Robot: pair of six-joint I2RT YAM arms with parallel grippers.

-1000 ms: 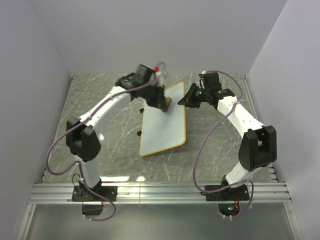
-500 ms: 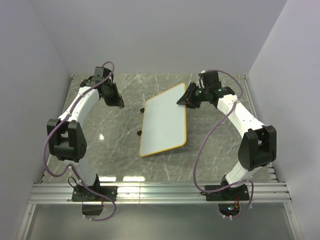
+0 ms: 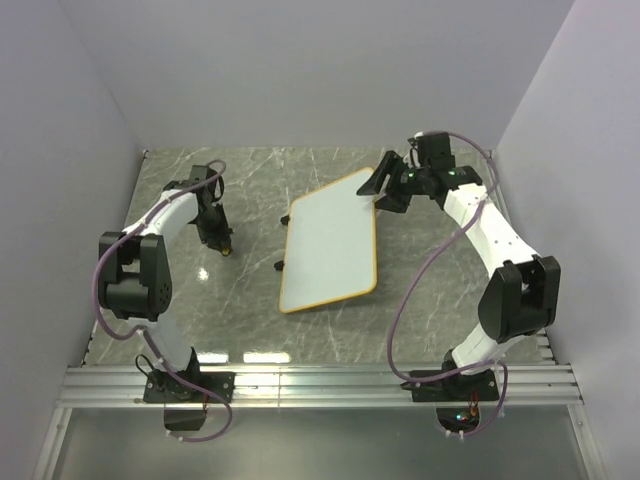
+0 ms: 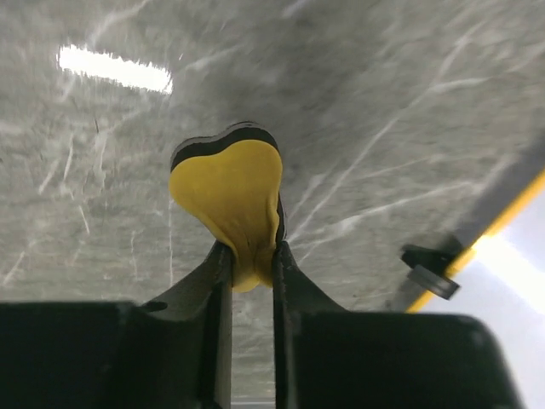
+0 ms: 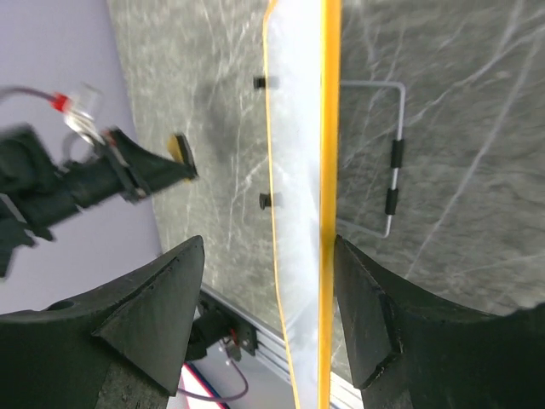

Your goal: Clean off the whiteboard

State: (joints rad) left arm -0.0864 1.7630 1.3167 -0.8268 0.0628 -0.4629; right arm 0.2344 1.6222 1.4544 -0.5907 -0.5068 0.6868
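The whiteboard is propped up at a slant on the grey table, in the middle, between the two arms. Its white face is looking clean. I am seeing no blue marks, so the wiping is probably done.

Left of it and well apart, the left gripper is pinching a yellow eraser tight in its closed jaws. The eraser is pointing down at the bare table. I think it is being held off the board so it smears nothing.

At the board's far right corner, the right gripper is hanging with its jaws wide open, holding nothing. The board's yellow rim is showing between its fingers. It looks placed there to steady the board, but it is not gripping it.
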